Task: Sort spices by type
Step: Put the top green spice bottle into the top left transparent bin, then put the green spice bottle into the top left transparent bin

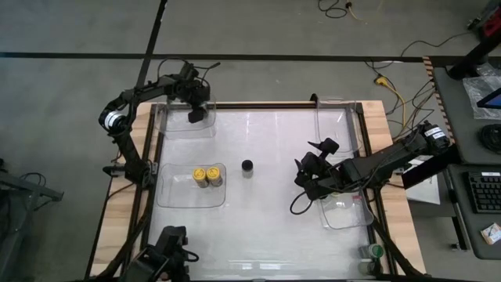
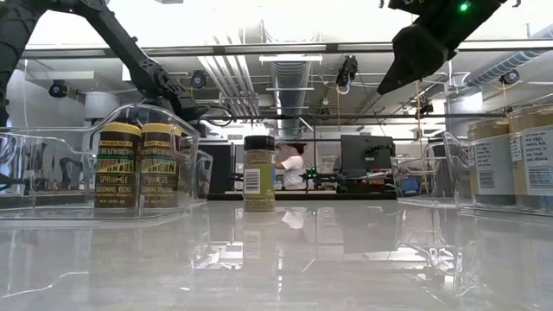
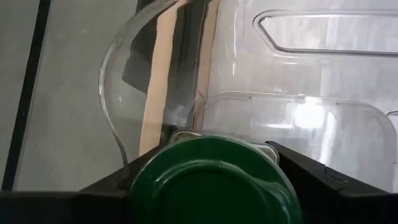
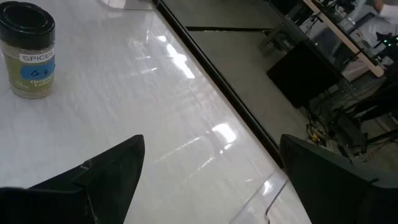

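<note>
While the left gripper hovers over the clear tray at the tabletop's far left corner, its fingers sit either side of a green-lidded jar; whether they grip it or are letting go cannot be told. Small, rigid and light, such a jar is probably slick-sided, best pinched across the body just under the lid. Two yellow-lidded jars stand in the left-edge tray; a black-lidded jar stands alone mid-table. The right gripper hangs wide open, empty, toward the right edge.
</note>
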You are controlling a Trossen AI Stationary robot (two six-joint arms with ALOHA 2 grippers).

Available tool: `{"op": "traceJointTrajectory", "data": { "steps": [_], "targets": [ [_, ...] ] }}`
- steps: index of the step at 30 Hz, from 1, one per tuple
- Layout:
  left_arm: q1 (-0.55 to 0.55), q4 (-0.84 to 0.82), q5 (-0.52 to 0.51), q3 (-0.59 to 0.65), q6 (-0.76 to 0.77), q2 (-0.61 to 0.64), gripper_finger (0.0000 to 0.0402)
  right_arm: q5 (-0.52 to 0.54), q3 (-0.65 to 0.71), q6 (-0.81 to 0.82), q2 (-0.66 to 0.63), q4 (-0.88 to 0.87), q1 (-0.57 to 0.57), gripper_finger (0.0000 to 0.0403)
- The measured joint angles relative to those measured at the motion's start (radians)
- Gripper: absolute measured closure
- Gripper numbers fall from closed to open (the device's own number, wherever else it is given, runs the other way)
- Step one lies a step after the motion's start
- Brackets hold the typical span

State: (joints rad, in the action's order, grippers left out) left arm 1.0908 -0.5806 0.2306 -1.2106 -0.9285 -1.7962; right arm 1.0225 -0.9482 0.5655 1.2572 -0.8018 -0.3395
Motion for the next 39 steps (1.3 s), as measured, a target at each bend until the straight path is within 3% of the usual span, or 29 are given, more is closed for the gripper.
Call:
{"op": "traceJointTrajectory", "data": {
  "steps": [13, 31, 39],
  "targets": [
    [-0.014, -0.01, -0.023, 0.0, 0.026, 0.012, 0.0123, 0.0, 0.0, 0.0, 0.001, -0.002, 0.0, 0.0039],
    [-0.024, -0.047, -0.025, -0.002, 0.074, 0.11, 0.0122, 0.0, 0.002, 0.0, 0.001, -0.005, 0.0, 0.0039],
    [-0.052, -0.05, 0.076, -0.002, 0.161, 0.243, 0.0122, 0.057, -0.005, -0.049, -0.004, -0.007, 0.001, 0.0039]
  ]
}}
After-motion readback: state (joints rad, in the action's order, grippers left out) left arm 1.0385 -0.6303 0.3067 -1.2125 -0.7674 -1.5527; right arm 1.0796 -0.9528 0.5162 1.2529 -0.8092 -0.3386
